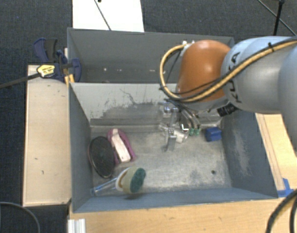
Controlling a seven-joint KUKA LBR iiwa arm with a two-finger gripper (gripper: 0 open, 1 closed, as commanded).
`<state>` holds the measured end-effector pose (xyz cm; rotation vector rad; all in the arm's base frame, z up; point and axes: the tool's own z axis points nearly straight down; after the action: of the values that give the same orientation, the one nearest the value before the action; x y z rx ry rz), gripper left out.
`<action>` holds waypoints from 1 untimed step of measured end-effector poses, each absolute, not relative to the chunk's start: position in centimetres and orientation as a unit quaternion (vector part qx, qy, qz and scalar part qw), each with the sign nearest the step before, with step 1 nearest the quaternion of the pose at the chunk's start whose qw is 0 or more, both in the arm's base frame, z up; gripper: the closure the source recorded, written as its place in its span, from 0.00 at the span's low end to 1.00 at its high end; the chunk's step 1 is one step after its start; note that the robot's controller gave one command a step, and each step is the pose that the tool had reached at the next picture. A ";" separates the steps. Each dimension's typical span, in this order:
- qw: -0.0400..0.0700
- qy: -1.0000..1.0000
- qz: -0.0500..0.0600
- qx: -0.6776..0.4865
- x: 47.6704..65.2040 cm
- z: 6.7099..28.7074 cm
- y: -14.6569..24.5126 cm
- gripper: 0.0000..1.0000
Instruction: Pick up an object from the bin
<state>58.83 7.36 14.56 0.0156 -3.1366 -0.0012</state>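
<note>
One blue block (pixel 212 134), just beside gripper (pixel 170 141)

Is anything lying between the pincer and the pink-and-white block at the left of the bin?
Nothing visible does. Only bare bin floor lies between the pincer and the pink-and-white block. The dark round disc is beyond the block, the brush nearer the front wall, and the small blue thing on the pincer's other side.

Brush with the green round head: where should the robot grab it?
Probably the brush by its narrow clear handle, coming straight down from above and gripping across it. It lies flat near the front wall, and the head looks too wide.
</note>
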 end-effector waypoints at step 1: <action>0.002 -0.991 -0.001 0.132 52.3 6.8 12.2 0.00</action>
<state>52.32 12.19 6.82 0.4157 -3.1094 -0.0030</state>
